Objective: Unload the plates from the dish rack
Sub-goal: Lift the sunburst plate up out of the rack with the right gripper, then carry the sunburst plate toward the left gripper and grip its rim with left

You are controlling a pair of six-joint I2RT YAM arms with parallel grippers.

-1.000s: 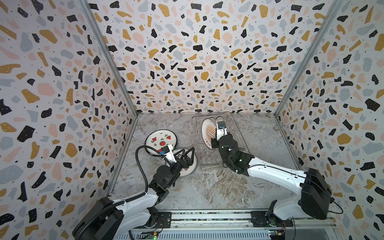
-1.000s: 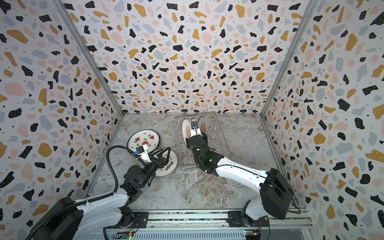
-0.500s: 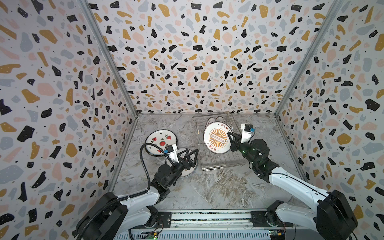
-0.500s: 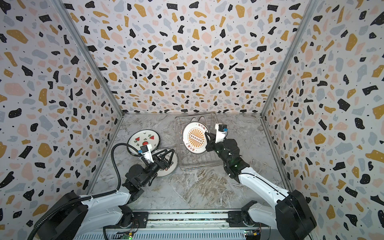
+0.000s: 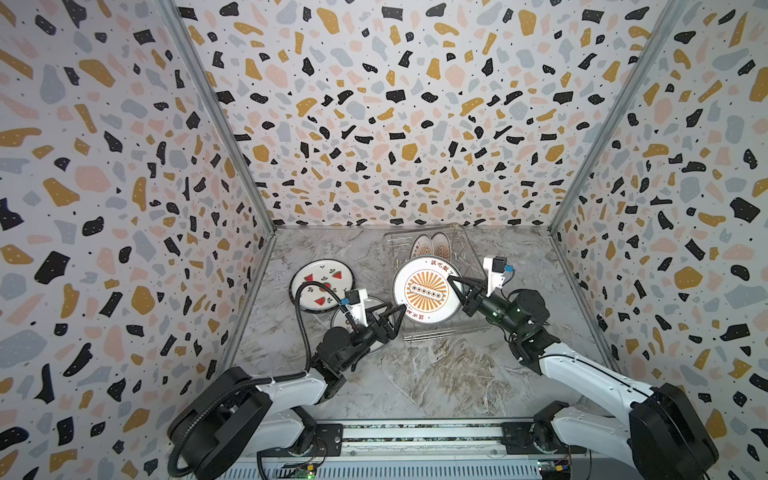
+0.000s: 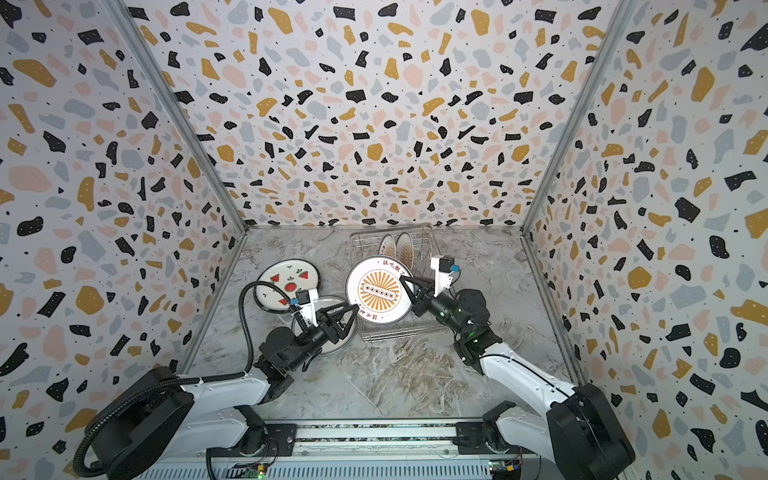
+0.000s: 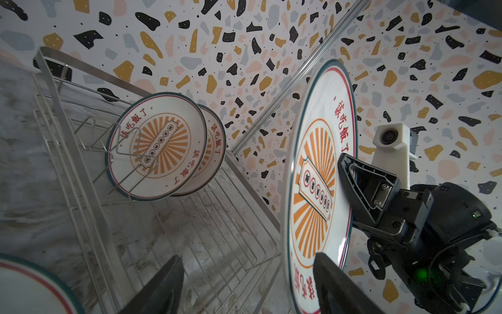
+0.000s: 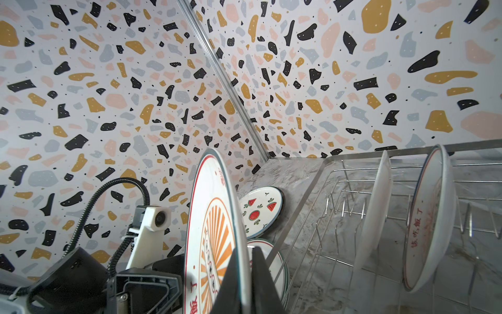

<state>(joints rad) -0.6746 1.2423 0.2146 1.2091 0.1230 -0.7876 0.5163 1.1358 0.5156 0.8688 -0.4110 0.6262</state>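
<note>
Plates (image 5: 428, 289) look glossy glazed ceramic, the dish rack (image 7: 66, 133) shiny metal wire, the tabletop (image 5: 415, 374) smooth marble-patterned.

**A:** is this someone's kitchen or what?

**B:** nah, a robot lab test cell. Terrazzo-print panels (image 5: 395, 124) on three sides joined by metal corner strips (image 5: 224, 124), a marble-look tabletop (image 5: 436, 374), two robot arms (image 5: 291, 386) mounted on a rail (image 5: 419, 434) along the near edge, and a bare circuit board (image 5: 305, 471) below it

**A:** and the dish rack (image 5: 446, 332) and plate (image 5: 428, 291)?

**B:** only kitcheny bits in there, out toward the far wall
</note>
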